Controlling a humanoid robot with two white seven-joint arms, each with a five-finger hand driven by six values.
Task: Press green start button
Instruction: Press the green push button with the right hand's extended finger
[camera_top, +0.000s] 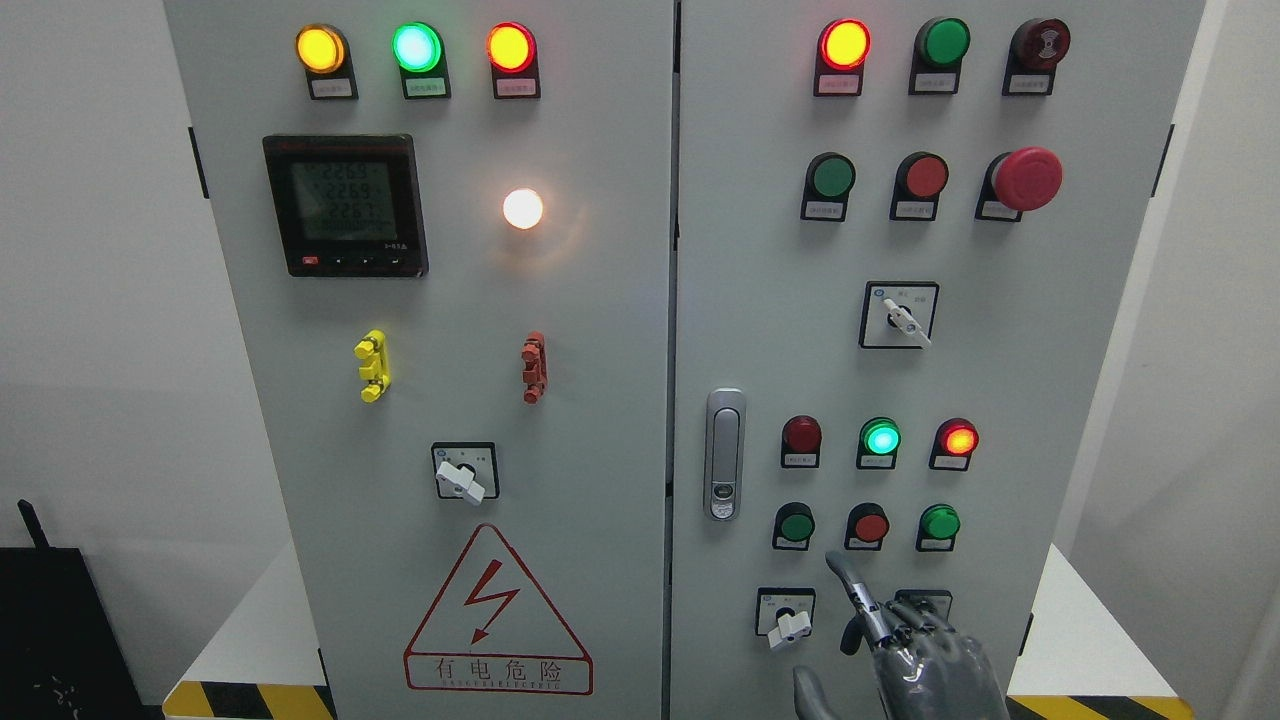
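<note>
Big grey cabinet (560, 400) fills the view, two doors of lamps and buttons. On the right door's lower row sit three push buttons: green button (796, 524), red button (870, 525), and a second green button (939, 522). The right hand (915, 650) comes up from the bottom edge, index finger (850, 585) stretched out, other fingers curled, holding nothing. Its tip sits just below the row, between the first green and the red, so either green lies up and sideways. Left hand's not showing.
</note>
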